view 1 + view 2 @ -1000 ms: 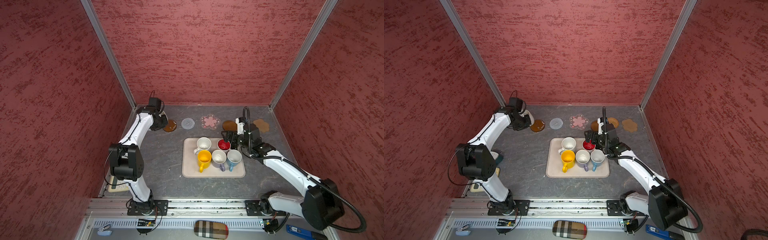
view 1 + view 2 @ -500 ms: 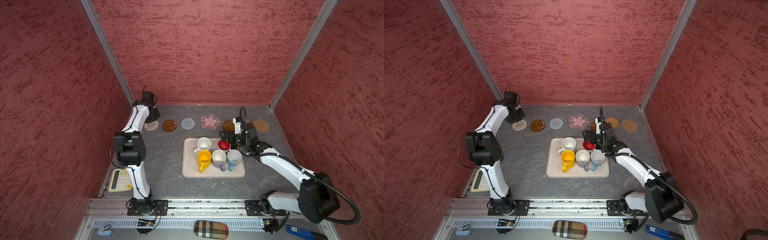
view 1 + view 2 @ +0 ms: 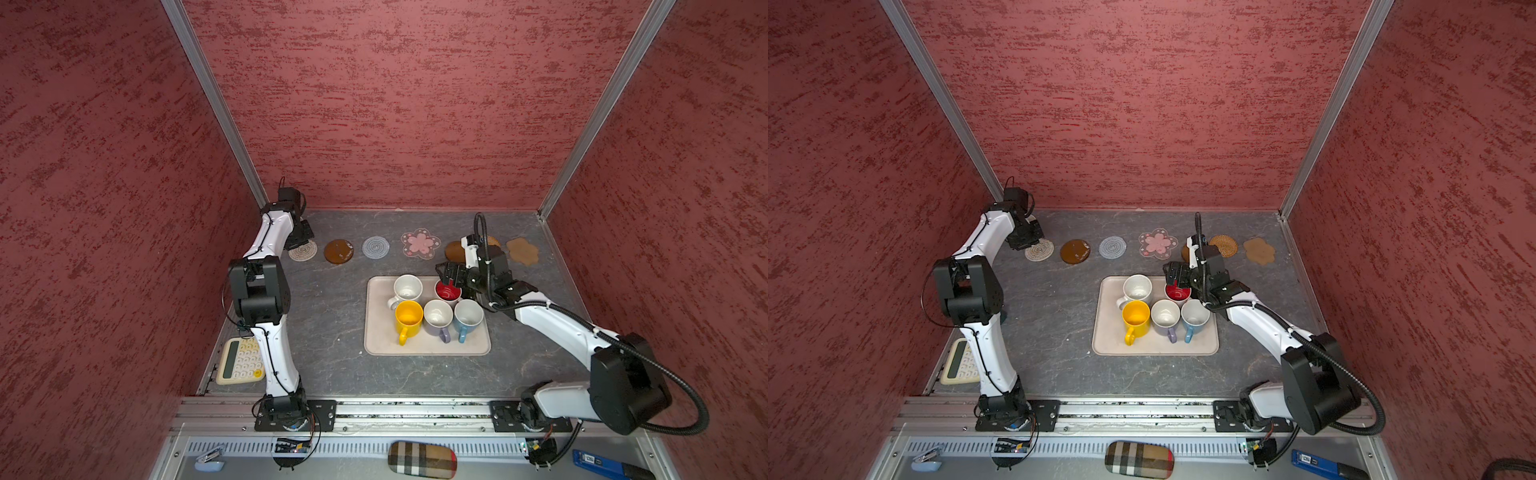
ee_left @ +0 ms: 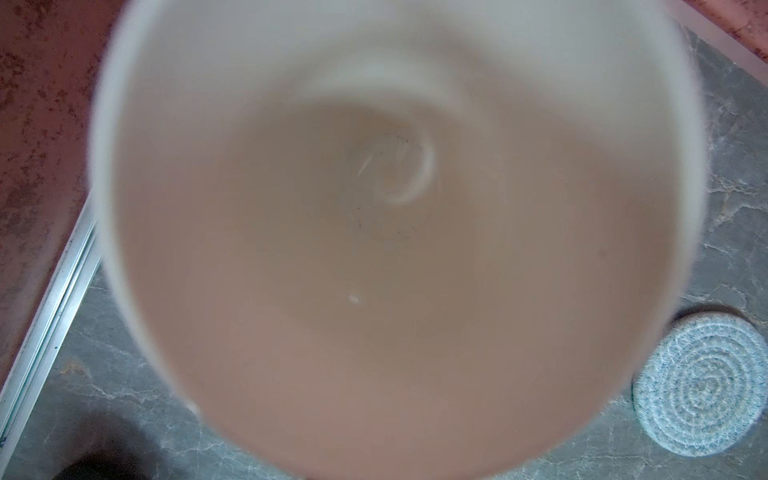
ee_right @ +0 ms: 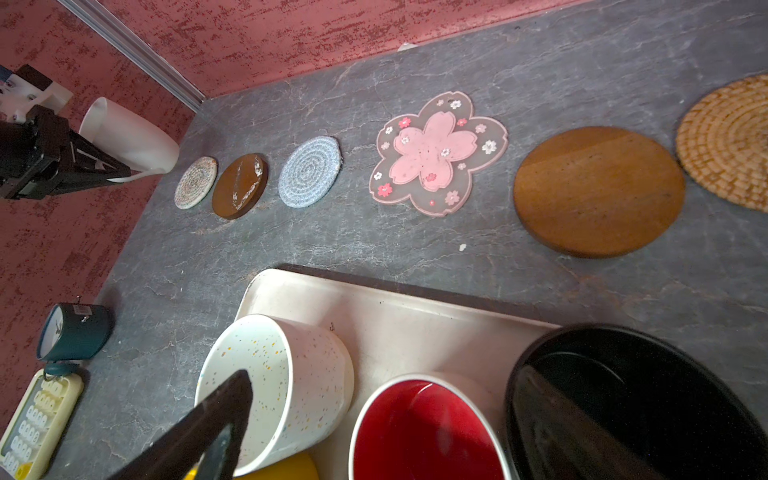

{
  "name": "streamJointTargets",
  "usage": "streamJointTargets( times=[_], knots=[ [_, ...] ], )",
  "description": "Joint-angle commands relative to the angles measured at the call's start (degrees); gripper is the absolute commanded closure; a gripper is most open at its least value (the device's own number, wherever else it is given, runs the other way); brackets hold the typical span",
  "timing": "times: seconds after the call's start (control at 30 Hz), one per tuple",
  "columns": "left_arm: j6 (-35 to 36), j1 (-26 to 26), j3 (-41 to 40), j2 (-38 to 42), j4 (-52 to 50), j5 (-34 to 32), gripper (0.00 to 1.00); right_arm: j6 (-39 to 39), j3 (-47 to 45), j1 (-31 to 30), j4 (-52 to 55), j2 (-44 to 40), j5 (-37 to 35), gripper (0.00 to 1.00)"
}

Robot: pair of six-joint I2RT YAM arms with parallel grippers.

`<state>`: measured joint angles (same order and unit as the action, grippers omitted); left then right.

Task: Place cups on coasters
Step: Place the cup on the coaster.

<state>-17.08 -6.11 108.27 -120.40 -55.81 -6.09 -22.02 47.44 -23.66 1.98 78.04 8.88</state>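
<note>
The left arm [image 3: 266, 232] is being held stretched out, well beyond the far left corner of the tray [image 3: 382, 345], with the elbow raised and the wrist pointing downward. The left gripper [image 3: 301, 241] is being held closed on the white cup [image 5: 129, 139], which is hanging tilted there, near the beige woven coaster [image 3: 303, 251]. Whether cup and coaster are touching cannot be told. The right arm [image 3: 552, 324] is being held bent low over the right edge of the tray. The right gripper [image 3: 451, 276] is being held spread wide over the tray's far right corner, and nothing is being gripped. The red-lined cup [image 5: 424, 428] is standing between the fingers. One finger [image 5: 208, 428] is being held over the speckled cup [image 5: 274, 374], and the other at the black cup [image 5: 644, 395].
</note>
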Motion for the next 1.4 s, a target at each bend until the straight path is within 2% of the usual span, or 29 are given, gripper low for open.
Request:
streamJointTargets(
  times=[0.0, 0.2, 0.7, 1.37],
  knots=[
    [0.82, -0.25, 1.25, -1.78, 3.03, 0.05, 1.0, 0.66, 1.94, -0.42, -1.8, 0.14, 0.78, 0.01],
    [-0.3, -0.83, 0.71, -3.44, 2.41, -0.58, 1.0, 0.82, 1.55, -0.33, -2.01, 0.52, 0.26, 0.01],
    [-0.15, 0.39, -3.81, -1.86, 4.48, -0.8, 1.0, 0.84, 1.35, -0.32, -2.48, 1.74, 0.08, 0.01],
    [-0.76, 0.25, -2.92, 1.01, 3.6, 0.18, 1.0, 1.04, 0.82, -0.33, -2.78, 1.7, 0.07, 0.01]
  ],
)
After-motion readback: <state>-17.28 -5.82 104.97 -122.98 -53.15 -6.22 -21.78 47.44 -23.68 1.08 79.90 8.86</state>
